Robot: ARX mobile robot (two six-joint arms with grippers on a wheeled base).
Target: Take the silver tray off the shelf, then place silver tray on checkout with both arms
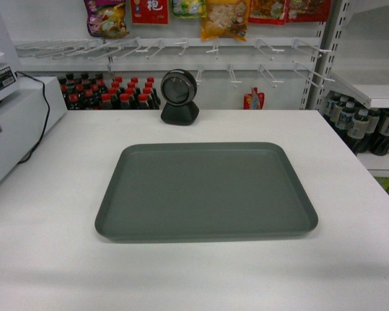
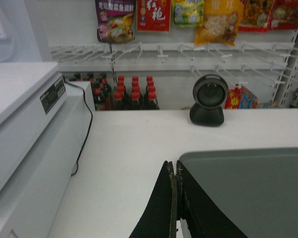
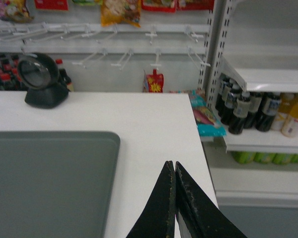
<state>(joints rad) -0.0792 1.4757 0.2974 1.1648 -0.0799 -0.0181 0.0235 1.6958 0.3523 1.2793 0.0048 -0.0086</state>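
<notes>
Grey-green, stiff and likely slick, the silver tray (image 1: 206, 192) is lying flat on the worktop (image 1: 350, 259); its low rim is offering the only hold. Both jaws are sitting closed, empty, beside it.

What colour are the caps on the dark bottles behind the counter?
Red, on the small dark bottles, clearest in the left wrist view.

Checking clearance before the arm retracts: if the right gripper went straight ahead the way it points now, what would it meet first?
Probably nothing on the counter: the right gripper, jaws shut, points over bare checkout beside the silver tray, toward the red packet behind; depth unclear.
</notes>
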